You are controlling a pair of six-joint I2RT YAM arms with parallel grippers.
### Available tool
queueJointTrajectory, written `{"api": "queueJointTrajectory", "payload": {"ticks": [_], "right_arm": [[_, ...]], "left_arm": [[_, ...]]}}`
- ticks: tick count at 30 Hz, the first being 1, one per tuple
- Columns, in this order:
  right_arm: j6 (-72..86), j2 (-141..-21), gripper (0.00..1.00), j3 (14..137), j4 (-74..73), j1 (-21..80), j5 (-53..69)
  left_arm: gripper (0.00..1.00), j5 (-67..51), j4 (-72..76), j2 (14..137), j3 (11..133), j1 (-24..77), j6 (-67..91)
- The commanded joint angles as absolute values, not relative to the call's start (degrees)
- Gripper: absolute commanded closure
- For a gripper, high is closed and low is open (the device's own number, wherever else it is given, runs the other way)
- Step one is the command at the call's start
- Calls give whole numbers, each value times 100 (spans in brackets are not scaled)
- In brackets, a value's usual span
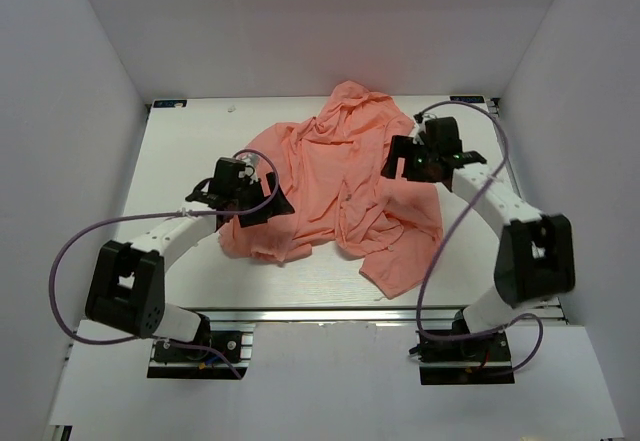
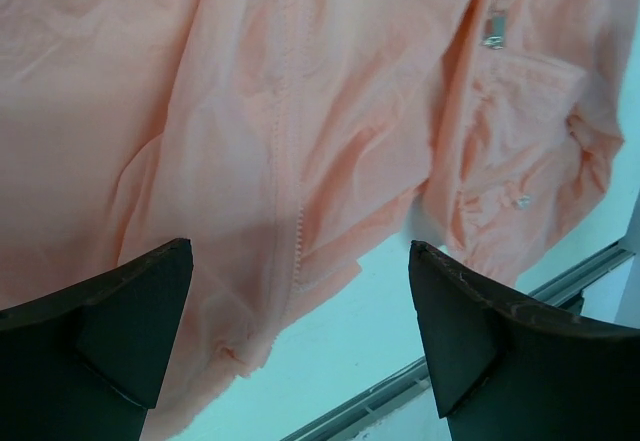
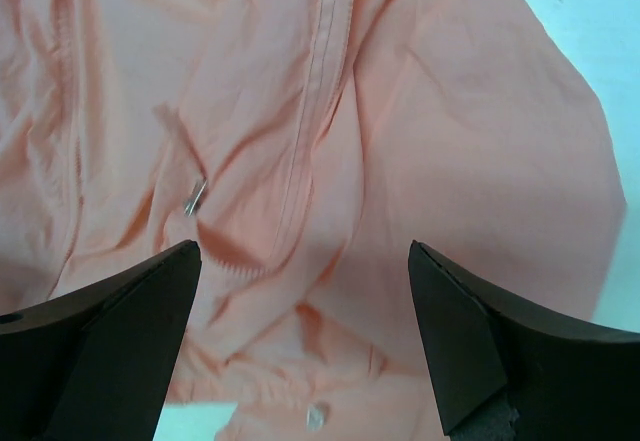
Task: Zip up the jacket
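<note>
The salmon-pink jacket lies crumpled in the middle of the table, its hood toward the back. My left gripper hovers open over the jacket's left hem. In the left wrist view my gripper has nothing between its fingers; a zipper edge runs down the fabric below it, and a metal pull shows at the upper right. My right gripper stands open over the jacket's right side. In the right wrist view it hangs above wrinkled fabric, a zipper line and a small metal pull.
The white table sits inside a white-walled enclosure, with a metal rail along its near edge. A clear snap shows on the jacket near its hem. Purple cables loop beside both arms.
</note>
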State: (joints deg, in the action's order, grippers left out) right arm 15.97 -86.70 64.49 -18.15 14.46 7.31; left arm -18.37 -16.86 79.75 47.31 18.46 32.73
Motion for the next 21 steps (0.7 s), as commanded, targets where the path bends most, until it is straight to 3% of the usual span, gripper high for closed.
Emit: {"api": "queueJointTrajectory", "payload": {"ticks": [1,5,10,16,19,20,21], "right_arm": [[1556,-9455,11,6994,-1178,1476,967],[1442,-10719,11,7961,-1318,1529,1028],[1433,-11451,12,8578,-1082,1538,1010],[1459,-12084,25,9262,-1186,1661,1362],[1424,-12147,55,9439,-1327,1784,1494],[1450,-12059,76,9396,-1318,1854,1485],[1468,-11998,81,9361,-1310,1889,1433]], "left_arm": [[2,-1941,-1617,8409,4623,1846,3164],[2,-2206,-1424,8587,4465,1863,3190],[2,-2083,-1494,8631,4360,1872,3208],[2,-2031,-1661,8622,4202,1881,3261],[2,-1969,-1775,8552,4052,1881,3296],[2,-1951,-1810,8526,4008,1890,3305],[2,-1934,-1871,8508,3990,1890,3322]]}}
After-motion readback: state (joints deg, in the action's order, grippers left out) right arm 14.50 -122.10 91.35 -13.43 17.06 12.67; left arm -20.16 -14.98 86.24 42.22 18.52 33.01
